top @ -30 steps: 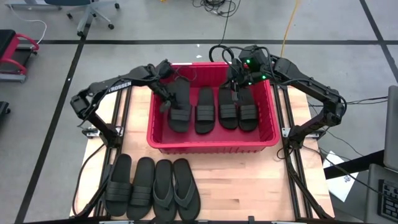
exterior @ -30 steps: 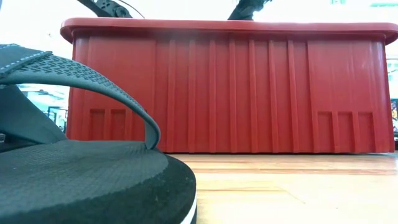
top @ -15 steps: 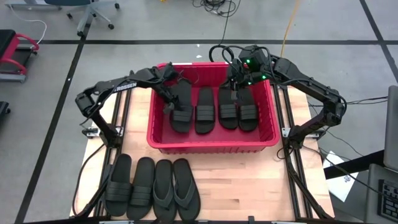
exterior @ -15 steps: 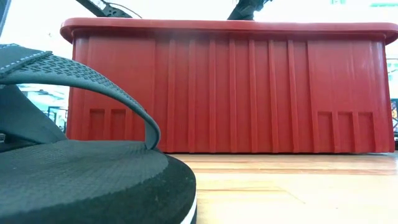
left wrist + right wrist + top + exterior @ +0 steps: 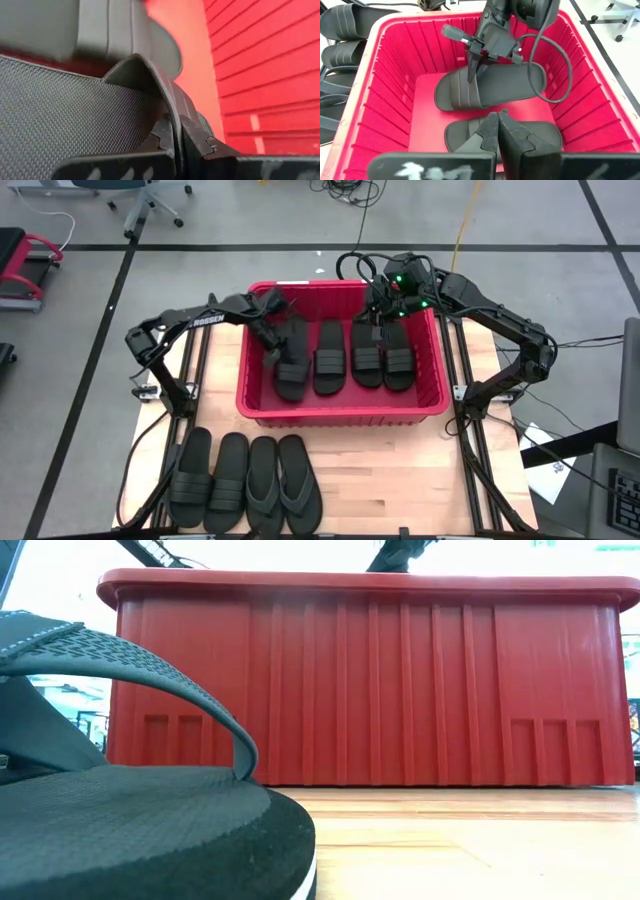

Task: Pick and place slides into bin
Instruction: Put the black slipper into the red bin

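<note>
Ribbed red plastic bin [image 5: 258, 406]: four black rubbery slides [image 5: 330, 358] inside. Left gripper [image 5: 176, 136] pinches one slide's strap; right gripper [image 5: 497, 131] pressed together, hovering.

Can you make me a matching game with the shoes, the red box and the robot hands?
Things:
1. left end effector
2. right end effector
3. red crate
4. flip-flop

Places or states:
A. lying on the wooden table in front of the crate, in a row of four
B. pinched shut on the strap of the leftmost slide sandal in the crate
C. holding four slide sandals side by side
D. shut, gripping nothing, above the right-hand pair of slides in the crate

Pairs: 1-B, 2-D, 3-C, 4-A
</note>
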